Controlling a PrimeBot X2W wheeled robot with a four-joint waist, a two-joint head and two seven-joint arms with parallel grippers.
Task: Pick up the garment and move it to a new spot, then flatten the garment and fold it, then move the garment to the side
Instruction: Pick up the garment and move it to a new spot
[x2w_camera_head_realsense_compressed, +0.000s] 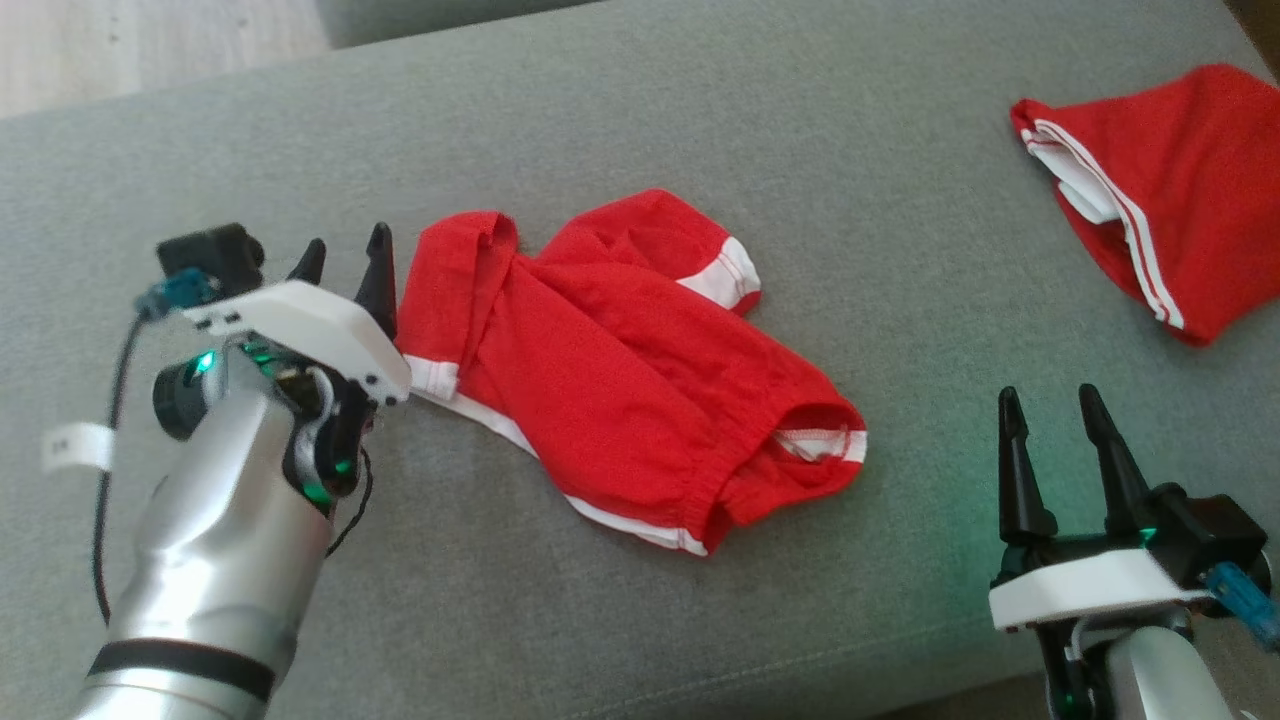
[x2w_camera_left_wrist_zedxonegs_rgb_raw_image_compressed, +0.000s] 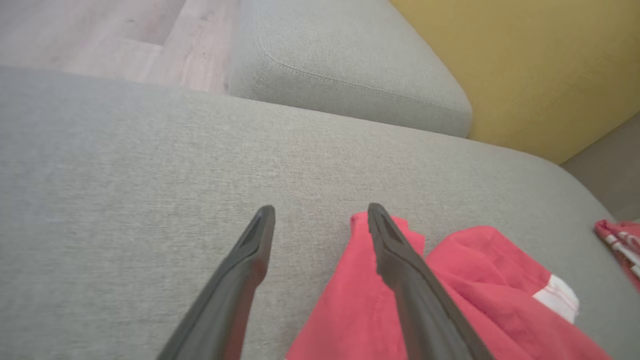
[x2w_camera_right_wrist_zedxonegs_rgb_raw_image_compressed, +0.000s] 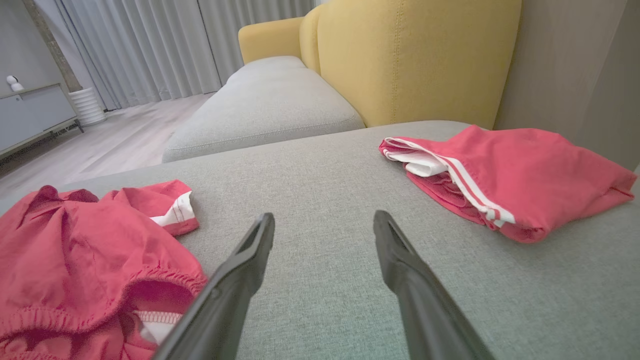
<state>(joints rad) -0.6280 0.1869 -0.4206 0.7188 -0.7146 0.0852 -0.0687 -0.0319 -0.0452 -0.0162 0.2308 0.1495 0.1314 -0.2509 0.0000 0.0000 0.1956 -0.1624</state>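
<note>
Nearest the lens, low at the left of the head view: left gripper (x2w_camera_head_realsense_compressed: 347, 240) on its silver forearm, two dark fingers spread well apart, holding nothing. Hovers at the left edge of the crumpled red shorts with white trim (x2w_camera_head_realsense_compressed: 620, 370), with one finger lying across that edge in the left wrist view; not touching. Low at the right: right gripper (x2w_camera_head_realsense_compressed: 1048, 395), fingers likewise wide apart, gripping nothing, poised above bare upholstery well apart from both pieces of cloth.

Underneath it all, broad grey fabric sofa cushion (x2w_camera_head_realsense_compressed: 700, 120). Behind, mustard-yellow upholstered backrest (x2w_camera_right_wrist_zedxonegs_rgb_raw_image_compressed: 415, 60) and second grey seat cushion (x2w_camera_right_wrist_zedxonegs_rgb_raw_image_compressed: 270, 105); beyond, pale wooden floor (x2w_camera_head_realsense_compressed: 120, 50). Near the middle of the broad cushion, those crumpled red shorts, elastic waistband gaping toward the right gripper, one white-cuffed leg pointing away. Far right, near the backrest, folded red garment with white side stripes (x2w_camera_head_realsense_compressed: 1180, 190), well apart from the shorts.
</note>
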